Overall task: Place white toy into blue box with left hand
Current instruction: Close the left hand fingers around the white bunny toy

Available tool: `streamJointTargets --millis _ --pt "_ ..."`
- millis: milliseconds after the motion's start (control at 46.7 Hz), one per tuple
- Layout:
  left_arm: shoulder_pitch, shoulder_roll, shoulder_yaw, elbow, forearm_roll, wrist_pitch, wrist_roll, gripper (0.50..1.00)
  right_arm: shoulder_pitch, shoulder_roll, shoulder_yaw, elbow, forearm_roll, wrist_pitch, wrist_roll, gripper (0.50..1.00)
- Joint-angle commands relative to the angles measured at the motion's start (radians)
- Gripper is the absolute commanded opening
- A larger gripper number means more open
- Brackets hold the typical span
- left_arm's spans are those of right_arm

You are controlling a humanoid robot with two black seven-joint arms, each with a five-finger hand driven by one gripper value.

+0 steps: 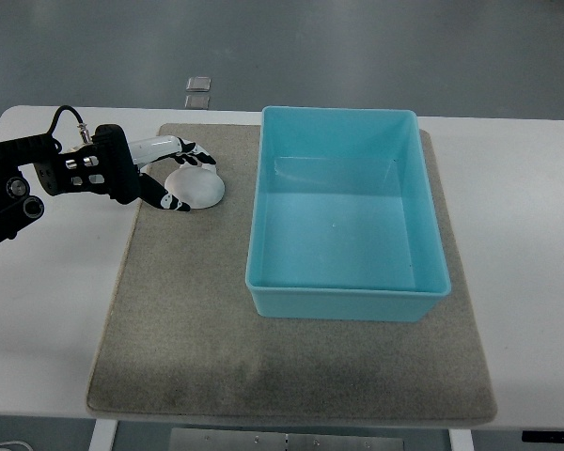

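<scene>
Grey, smooth floor fills the background beyond a white table [531,197] with rounded corners and a matte top. Two small square metal plates [198,91] sit in the floor past the table's far edge. Most of the tabletop lies under a rectangular mat [188,338] of coarse beige-grey felt, with slightly darker patches near its front edge.

On the right half of the mat stands the box [343,303], a deep rectangular tub of glossy light-blue plastic with rounded corners and a rolled rim; its inside shows only the bare bottom.

Left of the box, near the mat's far left corner, lies the toy [199,189], a small, round, smooth white lump with a soft dome shape. It rests on the felt, apart from the box.

From the left edge the left hand [169,174] comes in on a black, jointed metal arm with a looped cable. Its black-and-white fingers [190,154] are curled around the toy, touching its far and left sides.
</scene>
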Motion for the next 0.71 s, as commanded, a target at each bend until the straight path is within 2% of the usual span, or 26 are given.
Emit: streamJointTargets --millis 0,193,257,300,450,493,535,685 --pt "-0.001 0.000 0.011 0.000 0.028 0.020 0.002 0.827 0.001 0.000 0.000 0.000 0.000 0.000 0.000 0.936" --pt "-0.001 -0.001 0.012 0.002 0.064 0.041 0.007 0.814 0.000 0.000 0.000 0.000 0.000 0.000 0.000 0.936" --pt "-0.001 -0.001 0.012 0.002 0.065 0.043 0.008 0.754 0.000 0.000 0.000 0.000 0.000 0.000 0.000 0.936" --pt "-0.001 -0.001 0.012 0.002 0.065 0.043 0.010 0.677 0.000 0.000 0.000 0.000 0.000 0.001 0.000 0.936" --pt "0.001 -0.004 0.012 0.002 0.065 0.043 0.010 0.553 0.001 0.000 0.000 0.000 0.000 0.000 0.000 0.936" --pt "0.001 -0.004 0.012 0.002 0.065 0.043 0.010 0.542 0.000 0.000 0.000 0.000 0.000 0.001 0.000 0.936" --pt "0.001 -0.006 0.012 0.002 0.065 0.043 0.011 0.500 0.000 0.000 0.000 0.000 0.000 0.000 0.000 0.936" --pt "-0.001 -0.004 0.012 0.002 0.065 0.043 0.011 0.500 0.001 0.000 0.000 0.000 0.000 0.001 0.000 0.936"
